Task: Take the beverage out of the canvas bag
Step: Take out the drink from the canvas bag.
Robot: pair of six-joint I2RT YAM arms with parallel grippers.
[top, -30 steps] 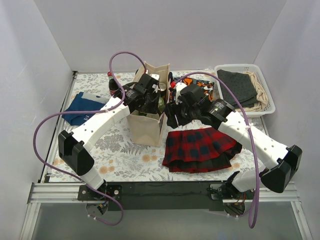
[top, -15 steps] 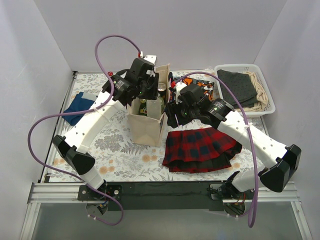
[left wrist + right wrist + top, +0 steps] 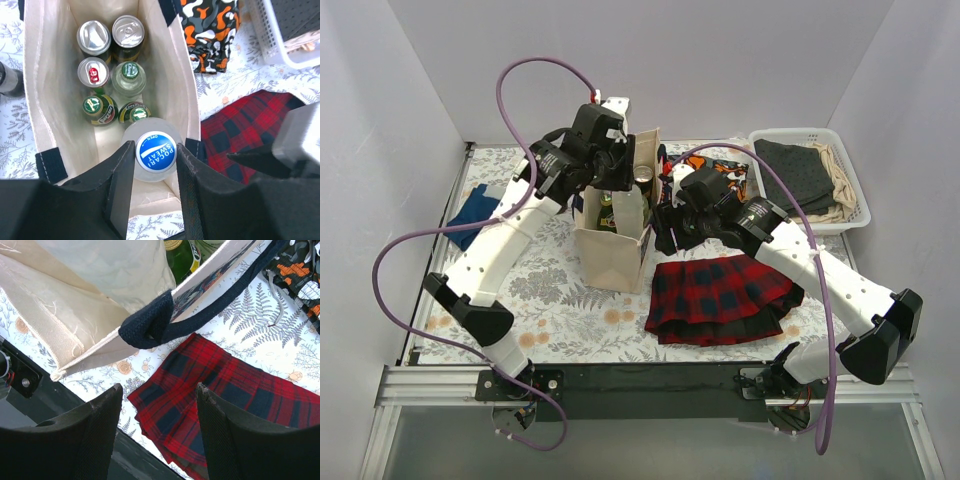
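The cream canvas bag (image 3: 610, 255) with navy handles stands upright mid-table. In the left wrist view its inside (image 3: 45, 75) holds several cans and green bottles. My left gripper (image 3: 620, 182) is above the bag's mouth, shut on the blue Pocari Sweat cap (image 3: 155, 154) of a cloudy plastic bottle (image 3: 632, 207), which hangs partly out of the bag. My left gripper (image 3: 155, 160) pinches the cap from both sides. My right gripper (image 3: 665, 228) is open and empty beside the bag's right wall. In the right wrist view it (image 3: 159, 387) hangs below the bag's navy handle (image 3: 150, 327), over the plaid cloth.
A red plaid skirt (image 3: 720, 295) lies right of the bag. An orange camouflage cloth (image 3: 732, 178) lies behind it. A white basket (image 3: 861, 216) of clothes stands at the back right. A blue cloth (image 3: 475, 212) lies at the left. A dark bottle (image 3: 7, 82) stands left of the bag.
My left gripper has risen out of the bag with the Pocari Sweat bottle in it, lifting the bottle higher. The right arm has barely moved.
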